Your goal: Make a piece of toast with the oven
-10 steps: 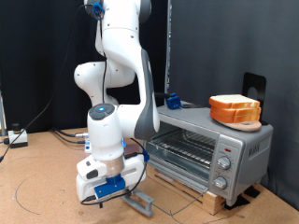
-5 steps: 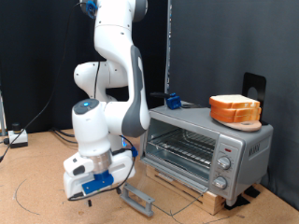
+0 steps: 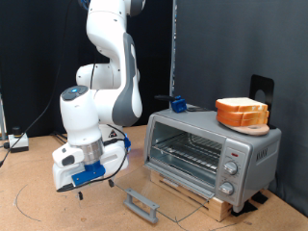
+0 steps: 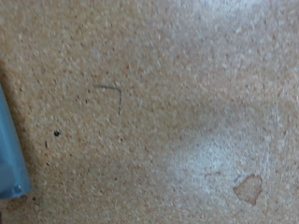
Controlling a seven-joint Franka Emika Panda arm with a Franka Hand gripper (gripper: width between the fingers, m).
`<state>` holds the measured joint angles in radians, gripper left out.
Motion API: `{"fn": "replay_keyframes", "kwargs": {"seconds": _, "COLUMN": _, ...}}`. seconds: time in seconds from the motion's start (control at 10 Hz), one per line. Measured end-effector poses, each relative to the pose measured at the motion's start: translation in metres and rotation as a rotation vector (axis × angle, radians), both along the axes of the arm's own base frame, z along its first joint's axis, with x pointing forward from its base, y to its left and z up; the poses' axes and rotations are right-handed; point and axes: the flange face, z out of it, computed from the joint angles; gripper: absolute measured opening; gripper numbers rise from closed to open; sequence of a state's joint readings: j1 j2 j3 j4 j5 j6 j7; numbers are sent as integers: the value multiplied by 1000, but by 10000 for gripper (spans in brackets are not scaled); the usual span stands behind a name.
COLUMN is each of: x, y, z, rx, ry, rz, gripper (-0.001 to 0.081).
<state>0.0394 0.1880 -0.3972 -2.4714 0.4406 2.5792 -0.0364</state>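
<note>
One gripper (image 3: 79,185): lower left of the exterior view, low over the brown table (image 3: 38,207); open.
Oven (image 3: 212,154): right side, door (image 3: 142,204) down flat.
Pile of bread (image 3: 242,113): on top of the oven.
Piece of toast: I cannot pick it out.

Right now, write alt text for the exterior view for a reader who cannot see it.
A white robot arm's gripper hangs low over the brown chipboard table, left of a boxy silver-grey toaster oven whose glass door lies open. A thick orange-brown pile of bread sits on the oven's top, beside a small blue object.
</note>
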Motion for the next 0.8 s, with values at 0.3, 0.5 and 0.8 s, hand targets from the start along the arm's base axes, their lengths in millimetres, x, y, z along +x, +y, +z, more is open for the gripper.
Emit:
{"fn": "replay_keyframes", "kwargs": {"seconds": 0.3, "x": 6, "y": 1, "z": 28, "rx": 26, "ry": -77, "rz": 16, "gripper": 807}}
{"fn": "replay_keyframes", "kwargs": {"seconds": 0.5, "x": 4, "y": 1, "z": 55, "rx": 121, "ry": -104, "rz": 43, "gripper": 807}}
{"fn": "replay_keyframes", "kwargs": {"seconds": 0.8, "x": -3, "y": -4, "z": 95, "rx": 253, "ry": -99, "rz": 80, "gripper": 807}}
